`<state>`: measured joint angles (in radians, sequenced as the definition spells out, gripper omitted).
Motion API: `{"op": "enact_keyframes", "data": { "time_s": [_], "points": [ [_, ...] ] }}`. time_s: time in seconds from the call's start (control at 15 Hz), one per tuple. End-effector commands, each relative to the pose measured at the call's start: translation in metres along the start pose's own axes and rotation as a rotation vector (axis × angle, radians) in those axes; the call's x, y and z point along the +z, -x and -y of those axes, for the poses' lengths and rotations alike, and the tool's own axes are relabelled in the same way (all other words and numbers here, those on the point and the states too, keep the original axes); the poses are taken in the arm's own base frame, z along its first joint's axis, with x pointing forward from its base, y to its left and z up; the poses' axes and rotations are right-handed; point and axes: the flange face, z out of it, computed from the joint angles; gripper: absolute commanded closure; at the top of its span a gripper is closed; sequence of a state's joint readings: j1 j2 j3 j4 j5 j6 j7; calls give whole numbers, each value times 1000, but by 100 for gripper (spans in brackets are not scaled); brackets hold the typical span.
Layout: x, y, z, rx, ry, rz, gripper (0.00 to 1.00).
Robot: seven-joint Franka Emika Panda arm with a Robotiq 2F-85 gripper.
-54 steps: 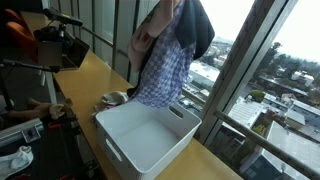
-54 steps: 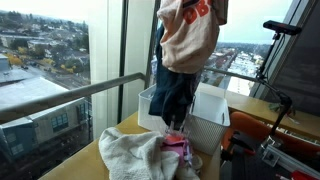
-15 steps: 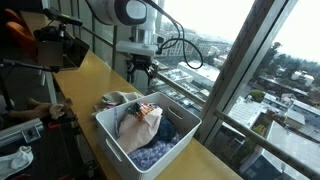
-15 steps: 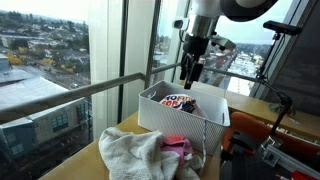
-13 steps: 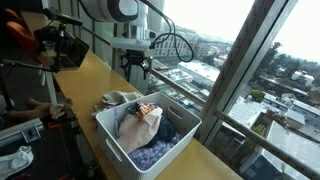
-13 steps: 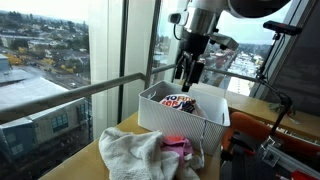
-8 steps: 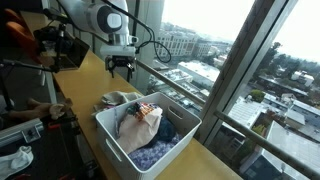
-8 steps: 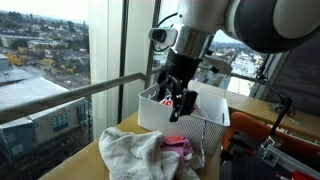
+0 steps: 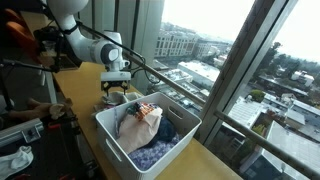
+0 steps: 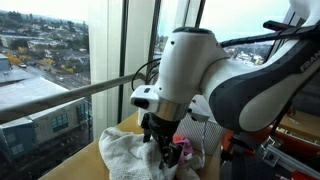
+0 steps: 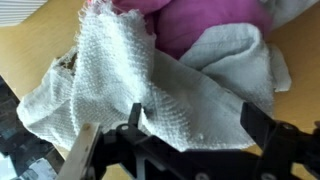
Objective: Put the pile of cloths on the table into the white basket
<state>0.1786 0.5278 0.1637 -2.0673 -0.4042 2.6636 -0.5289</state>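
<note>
White towel (image 11: 150, 90) lies right under the gripper (image 11: 175, 145), w/ a pink cloth (image 11: 200, 25) just beyond it, both on the table (image 11: 25, 50). Jaws are wide apart, nothing held. White basket (image 9: 118, 152), cloths already inside, sits just beside the gripper. Best bet: go straight down and pinch a thick fold incl. towel + pink so both lift together.

Daylight flooded through the windows, blowing out the sky at upper right; the wrist view was soft and blurred.
</note>
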Motion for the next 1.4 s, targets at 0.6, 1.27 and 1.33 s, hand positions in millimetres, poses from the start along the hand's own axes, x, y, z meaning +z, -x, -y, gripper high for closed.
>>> {"op": "enact_keyframes", "data": {
  "time_s": [0.6, 1.27, 1.33],
  "points": [
    [86, -4, -23, -49, -72, 17, 57],
    [-27, 27, -73, 45, 28, 3, 100],
    [-46, 32, -80, 57, 46, 0, 100]
  ]
}}
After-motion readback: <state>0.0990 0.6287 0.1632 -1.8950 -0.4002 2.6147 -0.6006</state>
